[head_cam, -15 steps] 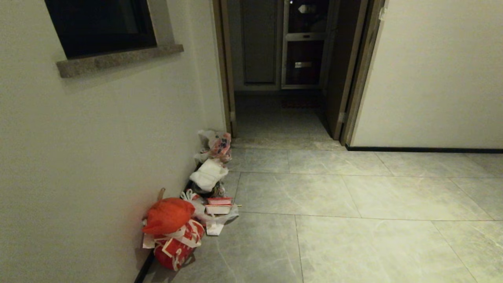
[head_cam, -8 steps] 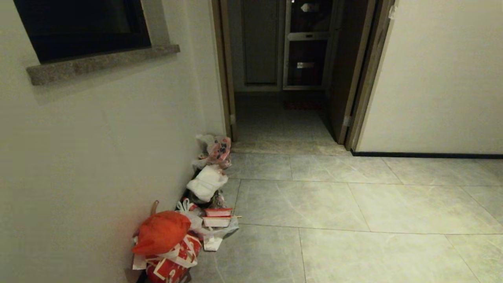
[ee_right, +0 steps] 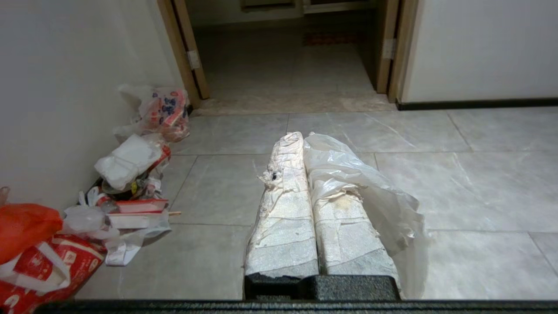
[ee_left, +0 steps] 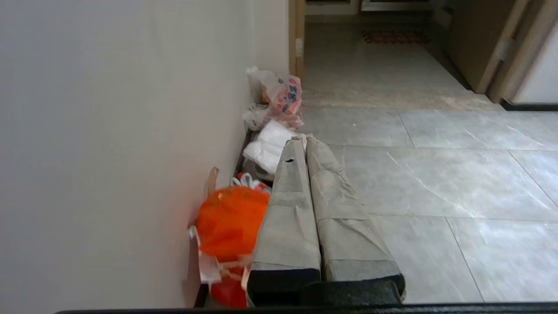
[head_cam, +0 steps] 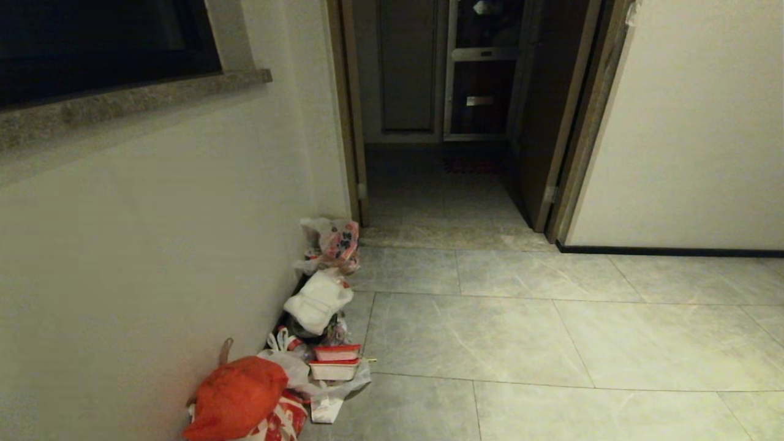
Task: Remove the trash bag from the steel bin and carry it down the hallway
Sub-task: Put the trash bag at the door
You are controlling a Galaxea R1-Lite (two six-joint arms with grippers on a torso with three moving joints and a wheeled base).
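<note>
In the right wrist view my right gripper is shut on the trash bag. The bag is a thin translucent whitish plastic, pinched between the taped fingers. It drapes over one finger and hangs down beside it above the floor. My left gripper is shut with nothing in it and is held level near the left wall. The hallway floor of large grey tiles stretches ahead. The steel bin is out of view. Neither arm shows in the head view.
A row of rubbish lies along the left wall: an orange bag, stacked food boxes, a white bag and a red-and-blue printed bag. An open doorway with brown frames lies ahead. A stone window ledge juts from the left wall.
The whole head view has shifted: the camera has moved forward, so the rubbish row and doorway are nearer and lower in the picture. Nothing on the floor has moved.
</note>
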